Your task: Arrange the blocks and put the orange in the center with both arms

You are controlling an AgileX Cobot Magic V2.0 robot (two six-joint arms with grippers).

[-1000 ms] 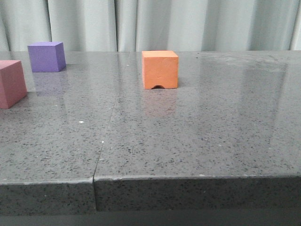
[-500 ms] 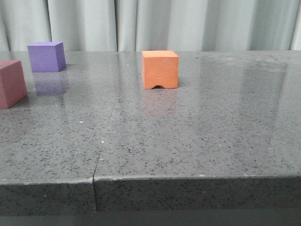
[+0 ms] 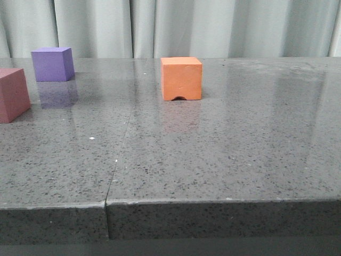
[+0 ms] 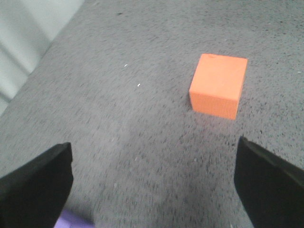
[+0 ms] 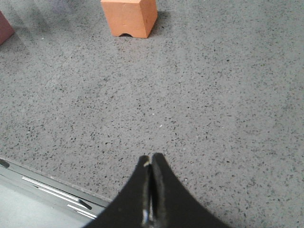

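The orange cube (image 3: 181,78), with an arched notch in its bottom edge, stands alone mid-table. The purple cube (image 3: 51,64) stands at the far left. The pink-red cube (image 3: 11,95) is nearer, cut off by the left edge. Bare stone (image 3: 42,95) lies between those two. Neither arm shows in the front view. My left gripper (image 4: 153,145) is wide open and empty above the table, with the orange cube (image 4: 219,85) ahead of it and a purple sliver (image 4: 71,221) by its finger. My right gripper (image 5: 151,157) is shut and empty, well short of the orange cube (image 5: 129,16).
The grey speckled stone table (image 3: 224,154) has a seam (image 3: 114,170) running from front to back. A grey curtain (image 3: 213,26) hangs behind. In the right wrist view the table's front edge (image 5: 47,183) lies beside the gripper, and a pink-red corner (image 5: 4,26) shows.
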